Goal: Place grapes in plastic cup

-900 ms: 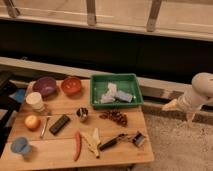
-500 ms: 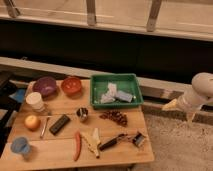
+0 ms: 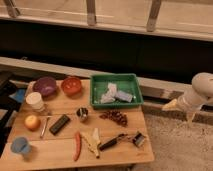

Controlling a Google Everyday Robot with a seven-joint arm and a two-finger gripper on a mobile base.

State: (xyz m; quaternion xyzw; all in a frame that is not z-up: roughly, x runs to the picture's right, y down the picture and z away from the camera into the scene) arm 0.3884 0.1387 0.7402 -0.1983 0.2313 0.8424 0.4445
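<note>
The grapes [image 3: 114,117], a small dark red-brown bunch, lie on the wooden table [image 3: 60,155] just in front of the green tray. The plastic cup [image 3: 20,146], light blue and short, stands upright at the table's front left corner, far from the grapes. My gripper [image 3: 180,111] hangs off the table's right side, over the floor, at the end of a white arm [image 3: 201,90]. Its two pale fingers stand apart with nothing between them. It is well to the right of the grapes.
A green tray [image 3: 116,80] holding white packets sits at the back. Purple bowl [image 3: 45,86], orange bowl [image 3: 71,85], white cup [image 3: 35,101], metal cup [image 3: 82,114], an orange fruit [image 3: 32,122], a black block [image 3: 60,124], red chili [image 3: 77,146], banana [image 3: 92,141] and a black-handled tool [image 3: 114,142] crowd the table.
</note>
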